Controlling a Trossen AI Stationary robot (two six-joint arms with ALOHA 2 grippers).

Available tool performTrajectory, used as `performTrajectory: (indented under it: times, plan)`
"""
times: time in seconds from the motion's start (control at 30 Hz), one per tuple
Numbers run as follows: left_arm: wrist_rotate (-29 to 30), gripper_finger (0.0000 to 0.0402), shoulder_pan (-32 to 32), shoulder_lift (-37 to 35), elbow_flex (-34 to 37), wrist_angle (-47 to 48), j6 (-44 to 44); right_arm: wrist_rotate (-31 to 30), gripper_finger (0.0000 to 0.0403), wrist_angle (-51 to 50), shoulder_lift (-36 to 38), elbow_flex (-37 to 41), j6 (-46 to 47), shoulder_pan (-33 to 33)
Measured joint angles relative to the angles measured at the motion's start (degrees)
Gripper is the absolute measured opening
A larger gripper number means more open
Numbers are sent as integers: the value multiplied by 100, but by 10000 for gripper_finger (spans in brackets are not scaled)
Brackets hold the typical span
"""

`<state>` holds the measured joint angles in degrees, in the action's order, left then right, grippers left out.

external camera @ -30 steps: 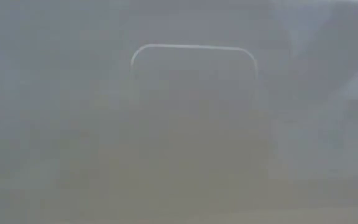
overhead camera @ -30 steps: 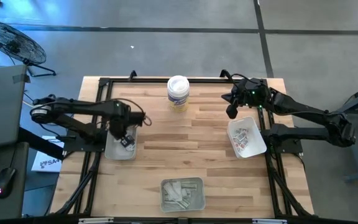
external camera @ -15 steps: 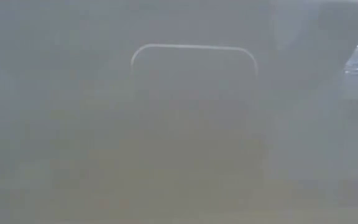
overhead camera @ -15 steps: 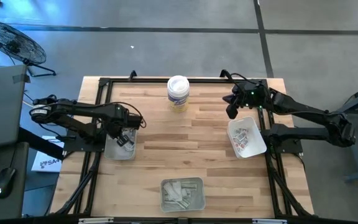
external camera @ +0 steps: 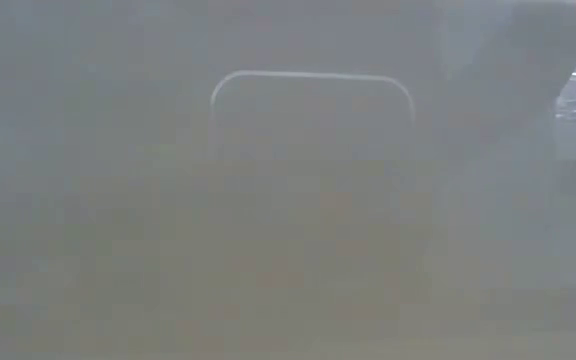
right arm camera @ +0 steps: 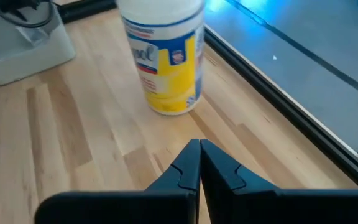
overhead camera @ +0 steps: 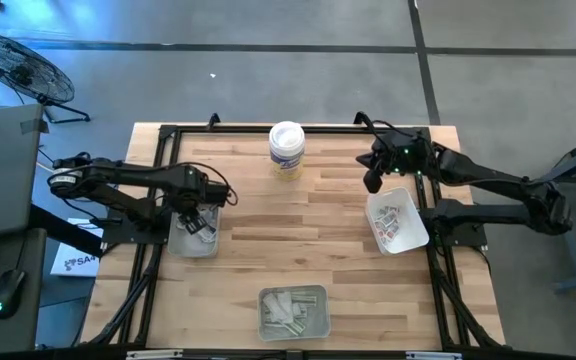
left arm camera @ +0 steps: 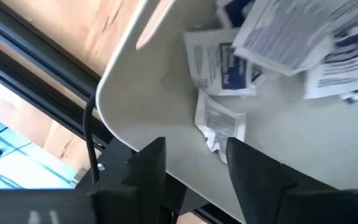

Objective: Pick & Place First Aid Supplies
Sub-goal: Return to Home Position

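My left gripper (overhead camera: 196, 222) hangs open over the translucent left tray (overhead camera: 178, 246), pointing steeply down. In the left wrist view its fingers stand apart above the tray floor (left arm camera: 148, 93), and a small white packet (left arm camera: 219, 124) lies flat between and beyond them, untouched. More first aid supplies (left arm camera: 278, 37), white squares with blue print, lie deeper in that tray. My right gripper (overhead camera: 373, 180) is shut, with nothing in it, and hovers at the far end of the right tray (overhead camera: 414, 238), which holds several packets (overhead camera: 390, 220).
A white tub with a yellow label (overhead camera: 286, 148) stands upright at the table's far middle, ahead of my right gripper (right arm camera: 199, 158). A third tray (overhead camera: 264, 328) with pale strip wrappers sits at the near edge. Bare wood lies between the trays. Black frame rails run along both sides.
My left gripper has shifted a little toward the table's left edge, sunk lower over the left tray and tipped more steeply down. Its fingers have opened, and a packet now lies on the tray floor below them.
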<state>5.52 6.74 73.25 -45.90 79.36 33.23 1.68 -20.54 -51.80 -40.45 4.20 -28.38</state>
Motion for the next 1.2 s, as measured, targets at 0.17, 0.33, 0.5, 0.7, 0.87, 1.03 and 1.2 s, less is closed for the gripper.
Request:
performTrajectory:
  times: [0.17, 0.33, 0.5, 0.7, 0.87, 1.03, 1.2]
  plan:
    - [120, 157, -2, 0, -456, 33, -176, 8, 4, 98, 1, 0, -40, 145]
    - [887, 154, 0, -2, -958, 2, -241, -10, 2, 347, 58, 0, -70, 309]
    - [838, 154, 0, -2, -1257, -444, -808, -254, 3, 517, 287, 0, -452, 517]
    - [430, 154, 0, -2, -1496, -1804, -2001, -323, 4, 363, 574, 0, -719, 648]
    - [518, 154, -2, -2, -1645, -2669, -2633, -329, 2, 224, 656, 0, -723, 715]
    - [1005, 154, -2, -2, -1645, -3317, -2764, -600, 6, 55, 656, 0, -716, 719]
    - [905, 154, 0, -2, -1645, -3595, -2709, -380, 9, -62, 656, 0, -802, 716]
